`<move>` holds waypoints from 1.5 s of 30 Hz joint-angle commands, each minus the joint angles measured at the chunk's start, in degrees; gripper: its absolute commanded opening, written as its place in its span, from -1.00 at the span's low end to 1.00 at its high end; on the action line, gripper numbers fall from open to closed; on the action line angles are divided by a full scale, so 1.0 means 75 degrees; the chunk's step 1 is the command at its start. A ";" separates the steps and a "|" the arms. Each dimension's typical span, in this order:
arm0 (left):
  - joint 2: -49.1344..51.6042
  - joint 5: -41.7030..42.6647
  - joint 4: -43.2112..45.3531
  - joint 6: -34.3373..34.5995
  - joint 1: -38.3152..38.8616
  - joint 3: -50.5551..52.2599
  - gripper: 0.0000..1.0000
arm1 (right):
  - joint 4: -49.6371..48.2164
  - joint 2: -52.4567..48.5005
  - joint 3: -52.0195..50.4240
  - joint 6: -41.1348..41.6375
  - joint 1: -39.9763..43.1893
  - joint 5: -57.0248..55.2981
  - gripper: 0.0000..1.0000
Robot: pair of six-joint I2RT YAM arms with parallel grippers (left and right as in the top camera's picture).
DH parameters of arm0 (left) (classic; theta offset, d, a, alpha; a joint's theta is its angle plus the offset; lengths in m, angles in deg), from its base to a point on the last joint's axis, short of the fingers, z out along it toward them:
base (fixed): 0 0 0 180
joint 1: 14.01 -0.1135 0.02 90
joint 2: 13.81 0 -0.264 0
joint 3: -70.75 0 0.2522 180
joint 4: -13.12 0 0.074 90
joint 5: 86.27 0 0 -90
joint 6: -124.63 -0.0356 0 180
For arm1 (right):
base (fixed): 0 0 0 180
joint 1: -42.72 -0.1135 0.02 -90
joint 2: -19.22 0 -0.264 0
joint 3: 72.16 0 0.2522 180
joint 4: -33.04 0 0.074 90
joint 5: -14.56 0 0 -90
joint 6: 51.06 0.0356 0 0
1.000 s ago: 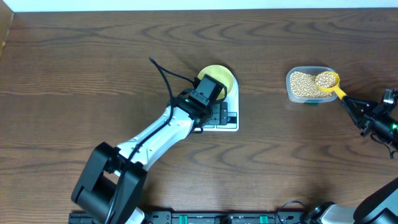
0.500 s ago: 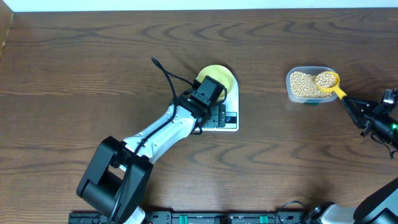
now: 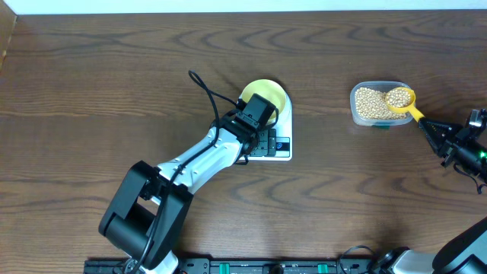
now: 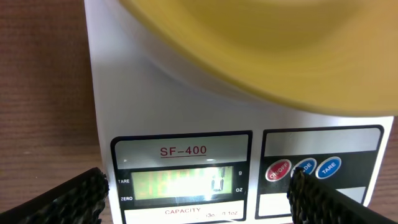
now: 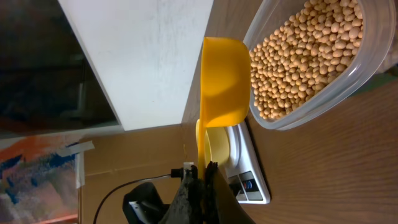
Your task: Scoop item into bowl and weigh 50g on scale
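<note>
A dark brown bench (image 3: 114,91) with bold wood grain carries everything. Two things lie directly on it: a white scale (image 3: 283,152) near the middle, its display end toward the front edge, and a clear plastic tub (image 3: 353,105) off to the right, well apart from the scale and a little farther back.

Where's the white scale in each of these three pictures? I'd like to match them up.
Overhead: scale at the picture's centre.
Left wrist: scale fills the frame, display at the bottom.
Right wrist: scale small, bottom centre, behind the scoop.
Shared landmark: the yellow bowl on it.
</note>
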 commanded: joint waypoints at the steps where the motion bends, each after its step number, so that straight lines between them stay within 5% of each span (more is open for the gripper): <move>1: 0.0239 -0.0187 -0.0015 -0.0096 0.0020 0.0003 0.88 | -0.0023 -0.0041 -0.0050 0.0041 0.0082 0.0274 -0.98; 45: 0.0685 -0.0501 -0.0073 0.0017 0.0026 0.0012 0.89 | -0.0041 -0.0041 -0.0050 0.0032 0.0082 0.0271 -0.98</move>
